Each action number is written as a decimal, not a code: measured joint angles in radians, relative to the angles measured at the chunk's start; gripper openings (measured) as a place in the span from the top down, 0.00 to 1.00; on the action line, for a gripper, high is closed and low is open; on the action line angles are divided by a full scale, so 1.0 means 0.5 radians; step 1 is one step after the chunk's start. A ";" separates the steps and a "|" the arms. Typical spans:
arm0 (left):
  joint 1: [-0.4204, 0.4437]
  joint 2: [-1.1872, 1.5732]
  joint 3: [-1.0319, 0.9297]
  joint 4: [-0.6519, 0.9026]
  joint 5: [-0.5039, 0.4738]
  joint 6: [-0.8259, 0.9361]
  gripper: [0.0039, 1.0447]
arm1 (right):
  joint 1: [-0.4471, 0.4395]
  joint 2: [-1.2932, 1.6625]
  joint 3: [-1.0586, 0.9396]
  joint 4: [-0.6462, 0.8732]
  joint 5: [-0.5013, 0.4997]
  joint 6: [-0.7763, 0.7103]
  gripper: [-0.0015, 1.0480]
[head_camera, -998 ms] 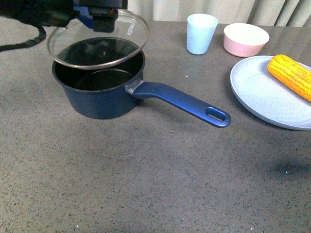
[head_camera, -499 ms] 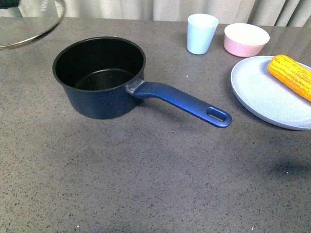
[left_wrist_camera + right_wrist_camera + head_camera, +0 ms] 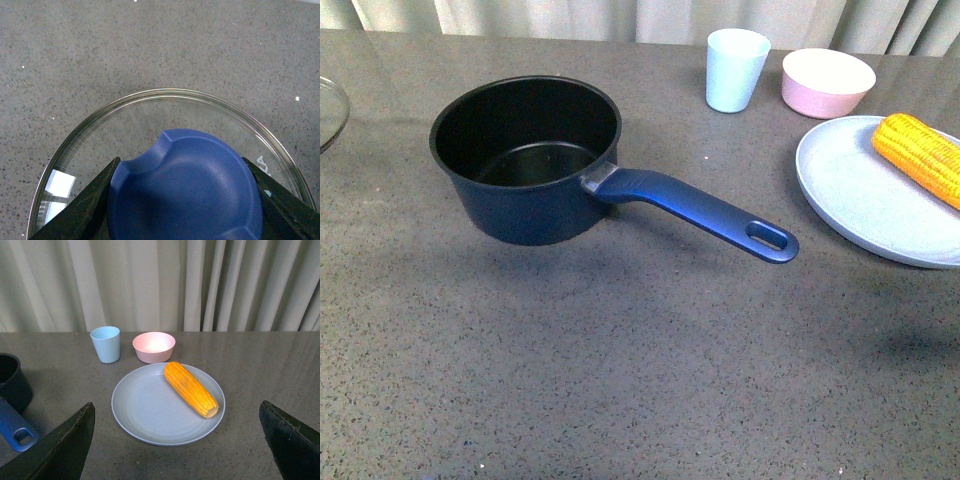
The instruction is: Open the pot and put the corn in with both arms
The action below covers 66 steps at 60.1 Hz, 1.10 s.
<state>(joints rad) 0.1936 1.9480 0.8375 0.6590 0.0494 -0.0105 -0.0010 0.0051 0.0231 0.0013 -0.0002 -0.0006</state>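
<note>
Leftmost, the left gripper [image 3: 185,200] is clamped on the blue knob [image 3: 185,165] of the glass lid [image 3: 150,110]. The pot [image 3: 525,150] stands uncovered to that gripper's right, apart from the lid. Farther right, the corn [image 3: 190,388] lies on a grey plate [image 3: 145,415] ahead of the right gripper [image 3: 175,450], whose jaws are spread wide and empty.

place: we read a mock kitchen bench | speckled counter [image 3: 620,380] below our right gripper [image 3: 177,460] | curtain [image 3: 150,285] ahead, plate [image 3: 145,412] between
</note>
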 joint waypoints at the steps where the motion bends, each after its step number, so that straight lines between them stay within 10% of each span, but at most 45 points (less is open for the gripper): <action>1: -0.002 0.005 -0.002 0.005 0.000 0.000 0.43 | 0.000 0.000 0.000 0.000 0.000 0.000 0.09; 66: -0.167 0.372 -0.143 0.452 0.010 -0.003 0.43 | 0.000 0.000 0.000 0.000 0.000 0.000 0.09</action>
<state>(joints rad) 0.1101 2.1342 0.7662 0.8848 0.0544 -0.0120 -0.0010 0.0051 0.0231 0.0013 -0.0002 -0.0006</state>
